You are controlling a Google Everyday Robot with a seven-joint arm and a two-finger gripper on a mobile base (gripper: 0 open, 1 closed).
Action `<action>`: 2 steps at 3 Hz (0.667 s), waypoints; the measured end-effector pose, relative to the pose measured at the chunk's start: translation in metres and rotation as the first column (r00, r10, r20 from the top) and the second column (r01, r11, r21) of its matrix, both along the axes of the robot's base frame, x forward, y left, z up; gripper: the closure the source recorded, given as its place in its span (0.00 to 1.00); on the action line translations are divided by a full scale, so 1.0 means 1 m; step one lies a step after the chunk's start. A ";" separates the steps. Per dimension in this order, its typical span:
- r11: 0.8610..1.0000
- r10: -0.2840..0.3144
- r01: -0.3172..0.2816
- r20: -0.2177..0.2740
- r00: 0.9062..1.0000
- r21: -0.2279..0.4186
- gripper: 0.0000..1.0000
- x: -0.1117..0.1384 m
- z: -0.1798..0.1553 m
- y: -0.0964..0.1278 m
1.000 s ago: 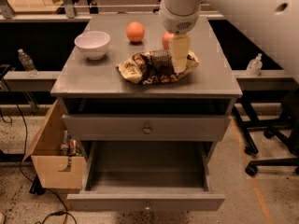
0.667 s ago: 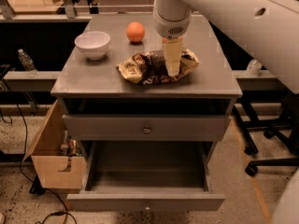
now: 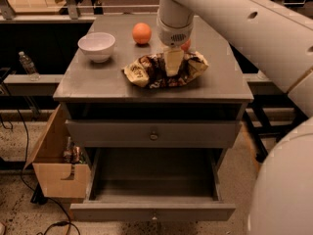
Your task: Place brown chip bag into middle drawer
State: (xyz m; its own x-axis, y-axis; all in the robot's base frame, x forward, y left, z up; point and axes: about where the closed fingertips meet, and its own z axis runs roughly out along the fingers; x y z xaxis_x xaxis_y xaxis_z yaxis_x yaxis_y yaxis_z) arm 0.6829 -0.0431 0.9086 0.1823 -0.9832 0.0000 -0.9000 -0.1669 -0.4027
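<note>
The brown chip bag (image 3: pixel 164 70) lies crinkled on the grey cabinet top (image 3: pixel 98 82), right of centre, with a dark middle and tan ends. My gripper (image 3: pixel 172 66) points down at a slant from the white arm and sits on or just above the bag's middle, hiding part of it. Below the top is a closed drawer front with a knob (image 3: pixel 154 135). Under it, a drawer (image 3: pixel 151 212) is pulled out and looks empty.
A white bowl (image 3: pixel 97 45) stands at the top's left rear and an orange (image 3: pixel 142 33) at the rear centre. A small red-orange object (image 3: pixel 186 45) shows just behind the gripper. A cardboard box (image 3: pixel 54 173) stands on the floor left of the cabinet, and a water bottle (image 3: pixel 28 64) further left.
My gripper has moved left, from over the bag's right end to over its middle, and sits slightly lower. The bag, bowl, orange and drawers have not moved.
</note>
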 end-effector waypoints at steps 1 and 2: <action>1.000 -0.007 0.008 -0.034 0.999 0.021 0.64 0.004 -0.007 0.000; 0.999 -0.009 0.010 -0.054 0.998 0.032 0.87 0.006 -0.010 0.000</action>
State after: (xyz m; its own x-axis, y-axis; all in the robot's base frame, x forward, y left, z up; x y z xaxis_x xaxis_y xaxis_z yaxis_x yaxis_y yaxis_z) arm 0.6885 -0.0427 0.8987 0.1719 -0.9842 -0.0417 -0.9221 -0.1459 -0.3584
